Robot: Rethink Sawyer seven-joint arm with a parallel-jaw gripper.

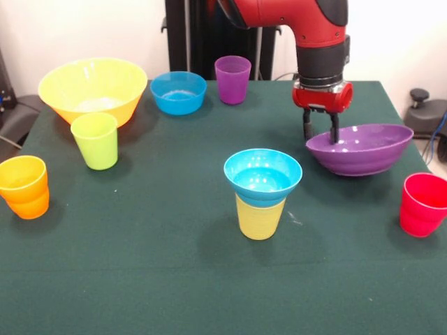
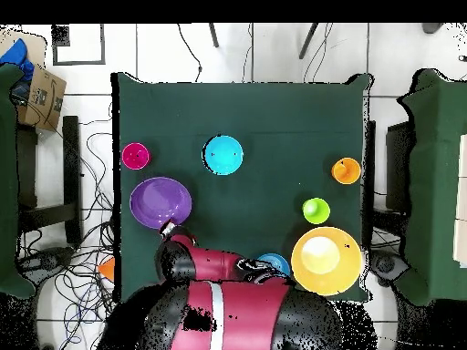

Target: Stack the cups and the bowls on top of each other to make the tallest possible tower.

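Note:
The tower stands mid-table: a small blue bowl (image 1: 262,174) seated in the mouth of a yellow cup (image 1: 260,218); it also shows in the overhead view (image 2: 223,154). The wide purple bowl (image 1: 363,150) sits to its right, tilted low on the gripper's side. My gripper (image 1: 320,132) is open and straddles that bowl's far-left rim, one finger outside and one inside. In the overhead view the gripper (image 2: 169,225) is at the purple bowl's (image 2: 160,201) lower edge.
A red cup (image 1: 422,204) stands at the right edge, an orange cup (image 1: 25,186) at the left edge and a lime cup (image 1: 96,140) near it. A large yellow-orange bowl (image 1: 93,87), a second blue bowl (image 1: 178,92) and a purple cup (image 1: 232,79) stand along the far side.

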